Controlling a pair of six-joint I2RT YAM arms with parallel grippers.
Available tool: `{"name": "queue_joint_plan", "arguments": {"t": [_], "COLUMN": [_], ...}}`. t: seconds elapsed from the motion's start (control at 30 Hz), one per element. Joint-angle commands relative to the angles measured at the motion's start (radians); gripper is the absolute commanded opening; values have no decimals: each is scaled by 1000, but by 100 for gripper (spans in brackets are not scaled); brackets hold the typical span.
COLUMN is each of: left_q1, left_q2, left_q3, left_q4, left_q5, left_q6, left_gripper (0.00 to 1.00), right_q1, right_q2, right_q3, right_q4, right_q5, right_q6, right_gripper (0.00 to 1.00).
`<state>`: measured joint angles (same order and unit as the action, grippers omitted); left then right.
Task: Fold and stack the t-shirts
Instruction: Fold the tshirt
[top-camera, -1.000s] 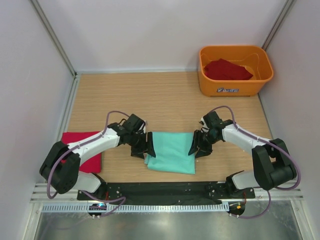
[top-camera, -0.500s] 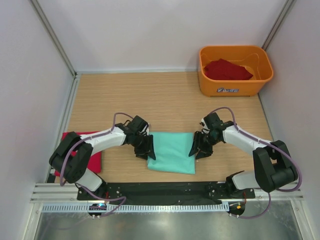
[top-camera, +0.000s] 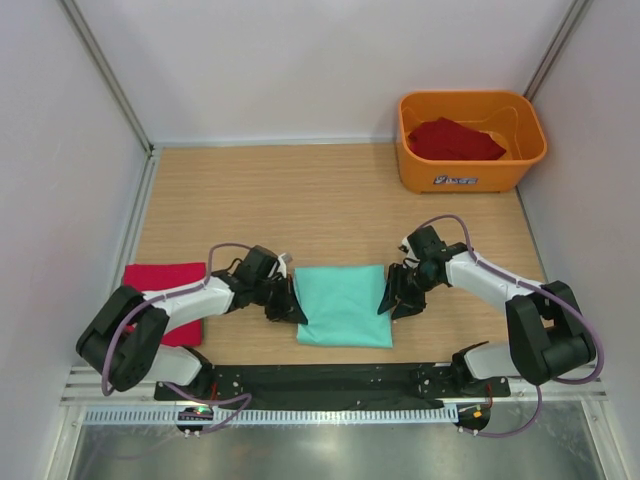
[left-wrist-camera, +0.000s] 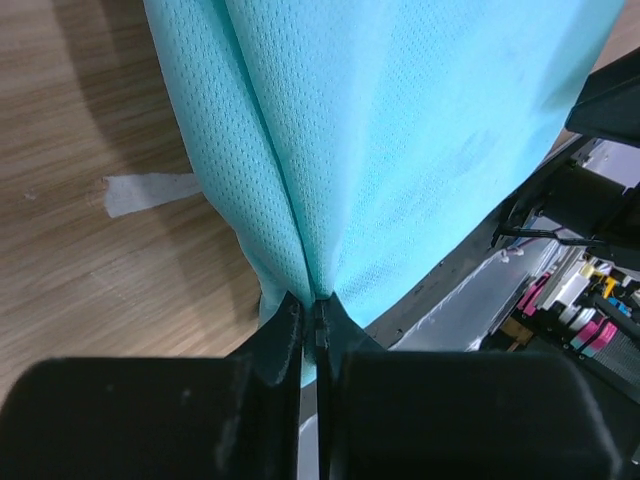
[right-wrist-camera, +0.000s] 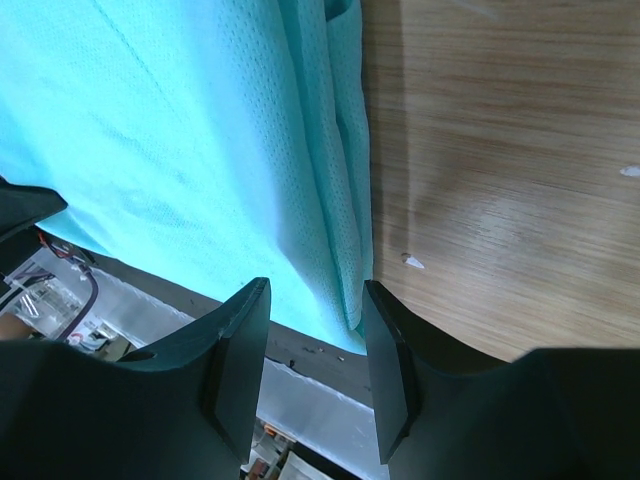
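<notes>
A folded mint-green t-shirt (top-camera: 343, 305) lies on the wooden table near the front edge, between the two arms. My left gripper (top-camera: 287, 306) is low at its left edge. In the left wrist view that gripper (left-wrist-camera: 312, 312) is shut on a pinched fold of the green t-shirt (left-wrist-camera: 400, 130). My right gripper (top-camera: 392, 297) sits at the shirt's right edge. In the right wrist view its jaws (right-wrist-camera: 315, 330) stand open astride the layered edge of the green cloth (right-wrist-camera: 180, 130) without pinching it. A folded red t-shirt (top-camera: 160, 277) lies at the front left. Another red t-shirt (top-camera: 455, 138) lies in the tub.
An orange plastic tub (top-camera: 416, 168) stands at the back right corner. White walls close in the table on the left, back and right. A black rail (top-camera: 320, 378) runs along the near edge. A small scrap of tape (left-wrist-camera: 150, 192) sticks to the wood by the shirt.
The left gripper has dropped lower at the shirt's left edge and closed on a fold of the green cloth. The right arm has stayed where it was.
</notes>
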<state>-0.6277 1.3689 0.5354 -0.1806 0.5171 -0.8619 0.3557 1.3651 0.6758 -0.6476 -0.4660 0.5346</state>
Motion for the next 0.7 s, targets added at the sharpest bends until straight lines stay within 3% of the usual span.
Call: {"name": "queue_joint_plan", "arguments": {"t": [0.0,0.03,0.1,0.2,0.27,0.43,0.5,0.6,0.67], "left_q1": [16,19,19,16,19,17,17,17,17], "left_q2": [-8,19,29,-14,-69,-148,-157,-90,-22], "left_q3": [-2,8,23,54,84,195,245,284,297], "left_q4": [106,99,61,-34,-130,-350,-356,-277,-241], "left_q5": [15,21,-6,-60,-87,-160,-158,-97,-34], "left_q6": [-20,-16,-5,12,23,83,84,69,61], "left_gripper": [2,6,30,46,51,52,46,25,12], "right_q1": [-3,-3,-3,-3,-3,-3,-3,-1,-1], "right_q2": [-20,-20,-23,-44,-55,-75,-67,-17,20], "right_q3": [4,5,11,47,86,178,191,163,143], "right_q4": [14,16,2,-44,-102,-190,-182,-100,-8], "right_q5": [-14,-13,-10,13,59,125,104,-45,-129], "right_q6": [-15,-15,-15,-25,-35,-65,-64,-45,-12], "right_gripper": [48,48,48,48,48,48,48,42,28]}}
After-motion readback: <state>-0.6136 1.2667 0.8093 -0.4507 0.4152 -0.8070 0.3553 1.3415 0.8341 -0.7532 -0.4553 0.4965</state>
